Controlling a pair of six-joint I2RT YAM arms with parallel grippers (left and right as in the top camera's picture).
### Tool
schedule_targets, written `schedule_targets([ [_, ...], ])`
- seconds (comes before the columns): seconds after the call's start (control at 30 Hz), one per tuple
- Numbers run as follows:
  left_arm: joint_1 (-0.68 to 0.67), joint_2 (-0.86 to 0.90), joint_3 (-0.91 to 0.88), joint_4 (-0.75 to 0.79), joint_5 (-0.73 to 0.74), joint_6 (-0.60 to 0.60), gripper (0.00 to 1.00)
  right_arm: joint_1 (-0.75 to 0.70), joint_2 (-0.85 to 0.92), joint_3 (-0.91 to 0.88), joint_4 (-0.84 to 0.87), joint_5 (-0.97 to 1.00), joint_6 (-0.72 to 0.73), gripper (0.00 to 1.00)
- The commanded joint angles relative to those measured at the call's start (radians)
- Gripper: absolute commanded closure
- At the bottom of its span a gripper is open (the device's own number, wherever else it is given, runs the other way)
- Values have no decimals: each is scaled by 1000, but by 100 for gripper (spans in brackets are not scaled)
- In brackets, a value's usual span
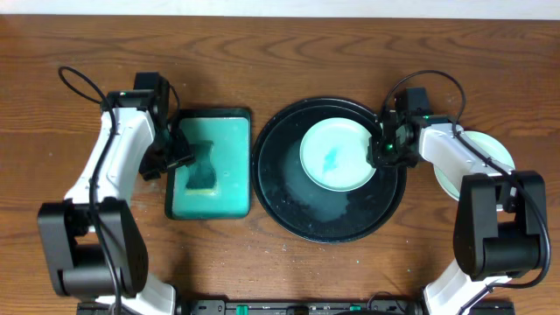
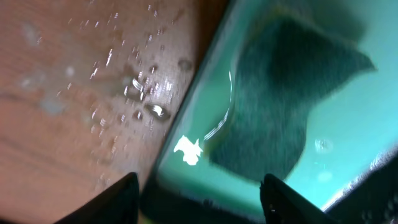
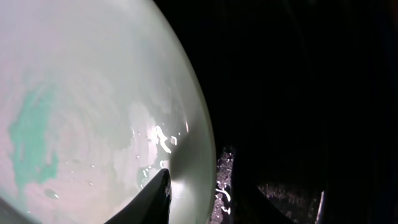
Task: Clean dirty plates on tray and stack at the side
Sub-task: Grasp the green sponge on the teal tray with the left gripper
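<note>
At table centre, what is depicted? (Reader)

On the tray (image 1: 289, 210), slightly toward 1 o'clock, one plate (image 1: 337, 140) is shown lying flat, marked by a teal smear (image 1: 332, 160). A second plate (image 1: 500, 153) is seen on the table (image 1: 262, 61) at the tray's 3 o'clock, partly hidden by the arm. (Legend)

How are the hands set? (Reader)

The right gripper (image 1: 383, 147) is placed at the plate's 3 o'clock rim. One fingertip (image 3: 157, 196) is laid on the inner slope and the jaws are narrowed astride the edge, but whether the rim is truly pinched cannot be told. The left gripper (image 1: 179, 150) is held with jaws apart, nothing seen gripped, over the 9 o'clock side of the basin (image 1: 229, 188), which stands at the tray's 9 o'clock. (Legend)

How is the plate expected to handle? (Reader)

It is judged to be light, stiff and breakable if dropped. Droplets are visible on its glaze, so a slippery surface is to be assumed. The raised rim is considered the only purchase. It is best taken at 3 o'clock, one finger above and one below, with the plate carried level so that it is not slid from the jaws. (Legend)
</note>
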Motion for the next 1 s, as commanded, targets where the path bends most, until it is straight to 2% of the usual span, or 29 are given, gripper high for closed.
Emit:
schedule_targets([
  [0.0,8,69,-35,53,171,71,46,-2,8,3,15,-32,-29,70],
  [0.07,-2,89,-37,79,235,110,49,-2,8,3,16,-32,-28,70],
  [0.2,-22,95,-37,99,221,115,49,-1,8,3,16,-32,-28,70],
  [0.43,-35,106,-61,132,61,75,50,-1,8,3,14,-32,-28,73],
  [0.63,-47,145,-154,267,155,76,65,-10,8,3,16,-32,-27,76],
  [0.67,-48,148,-161,276,155,76,71,-14,8,3,15,-32,-27,77],
  [0.7,-51,149,-163,277,155,76,86,-21,8,3,14,-32,-27,78],
  [0.73,-50,148,-163,273,155,76,93,-27,7,3,12,-32,-27,79],
  [0.87,-50,133,-141,227,155,76,92,-56,7,3,9,-34,-28,80],
  [0.97,-50,101,-103,167,152,76,93,-68,7,3,11,-114,-68,80],
])
